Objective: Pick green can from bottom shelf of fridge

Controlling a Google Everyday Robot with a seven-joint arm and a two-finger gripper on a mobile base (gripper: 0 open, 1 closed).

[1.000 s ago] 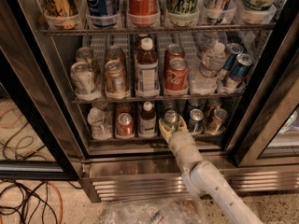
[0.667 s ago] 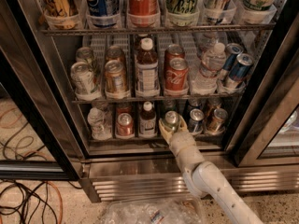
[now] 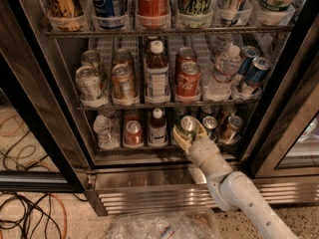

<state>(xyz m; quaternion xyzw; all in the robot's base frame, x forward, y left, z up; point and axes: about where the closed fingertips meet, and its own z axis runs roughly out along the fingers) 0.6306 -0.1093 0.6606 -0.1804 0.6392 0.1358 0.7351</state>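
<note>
The fridge [image 3: 45, 103] stands open with wire racks of drinks. At the bottom shelf [image 3: 144, 156], the green can [image 3: 188, 124] shows its silver top and pull tab in a lane right of the middle. My gripper [image 3: 189, 133] reaches in from the lower right on a white arm [image 3: 239, 193]. Its pale fingers [image 3: 179, 138] sit on either side of the can and are shut on it. The can is at the shelf's front lip, and its side wall is mostly hidden by the fingers.
On the bottom shelf, a clear bottle [image 3: 104, 128], a red-topped can [image 3: 133, 131] and a brown bottle [image 3: 158, 126] stand left of the gripper, and two cans [image 3: 230, 126] right of it. A crumpled plastic bag [image 3: 159, 225] lies on the floor. Cables [image 3: 25, 213] lie at the lower left.
The gripper and the can between its fingers have shifted slightly right and up off the shelf together. Nothing else has moved.
</note>
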